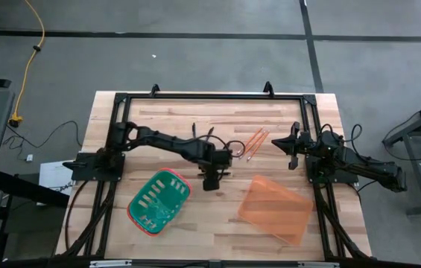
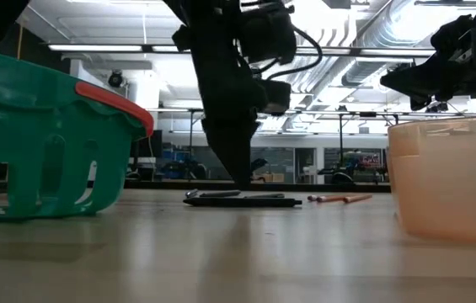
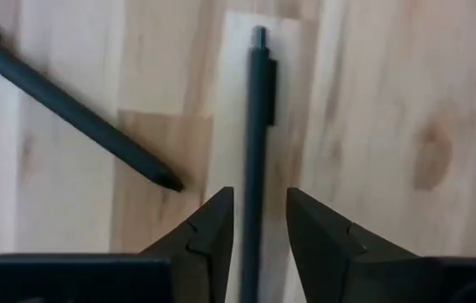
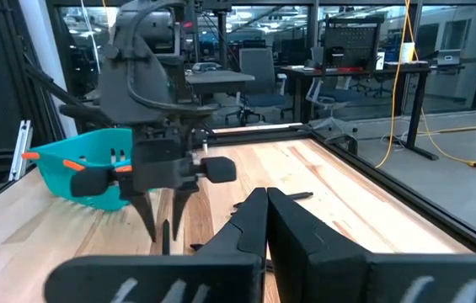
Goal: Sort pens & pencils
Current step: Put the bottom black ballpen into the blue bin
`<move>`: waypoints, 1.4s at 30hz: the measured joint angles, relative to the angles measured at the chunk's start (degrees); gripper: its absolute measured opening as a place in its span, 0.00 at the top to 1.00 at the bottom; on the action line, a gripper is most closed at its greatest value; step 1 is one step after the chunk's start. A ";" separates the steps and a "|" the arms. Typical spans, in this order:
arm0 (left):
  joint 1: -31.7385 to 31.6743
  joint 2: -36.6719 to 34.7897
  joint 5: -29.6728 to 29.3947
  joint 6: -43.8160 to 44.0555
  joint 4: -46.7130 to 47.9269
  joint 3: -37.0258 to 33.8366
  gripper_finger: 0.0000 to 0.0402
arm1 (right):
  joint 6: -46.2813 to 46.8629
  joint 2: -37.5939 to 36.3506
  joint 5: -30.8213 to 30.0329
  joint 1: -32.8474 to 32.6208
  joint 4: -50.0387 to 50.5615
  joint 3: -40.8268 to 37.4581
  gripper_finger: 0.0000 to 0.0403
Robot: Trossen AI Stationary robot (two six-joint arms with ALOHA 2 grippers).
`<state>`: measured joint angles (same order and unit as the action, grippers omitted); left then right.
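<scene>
- Table [image 1: 165, 123]: wood top, seen w/ both arms over it.
- Green basket [image 1: 158, 201] is set toward the left-front; orange bin [image 1: 273, 208] toward the right-front. Neither is seen to hold a pen or pencil yet, though the insides are not fully shown.
- Right gripper [image 1: 293, 147] is parked near the right edge, raised off the table; fingers look pressed together, nothing held.
- Left gripper [image 3: 259, 223] is lowered at mid-table, fingers apart, straddling one pen [image 3: 254, 143] w/o clamping it.
- Pens [image 2: 242, 199] are laid flat in a dark cluster at the centre; a second pen [image 3: 69, 105] lies at an angle just beside the straddled one.
- Pencils [image 1: 253, 143] lie just right of the pens, between the two arms.
- Risks (judged): the thin round pen could roll or pivot out if it is pinched off-centre; the neighbouring pen could be nudged or caught by a finger since it is so close; fingertips could scrape the wood if brought lower.
</scene>
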<state>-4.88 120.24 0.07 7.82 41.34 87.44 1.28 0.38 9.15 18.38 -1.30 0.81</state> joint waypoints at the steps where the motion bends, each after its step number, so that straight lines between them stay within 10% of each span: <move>1: -0.09 0.07 -0.08 -0.07 0.70 -0.04 0.76 | 0.00 0.00 0.00 -0.01 0.00 -0.01 1.00; 42: 0.02 3.88 0.04 -3.55 7.78 3.06 0.92 | 0.00 0.02 0.00 0.00 0.00 0.01 1.00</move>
<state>-4.86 124.12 0.11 4.27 49.12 90.50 1.28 0.40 9.15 18.39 -1.30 0.82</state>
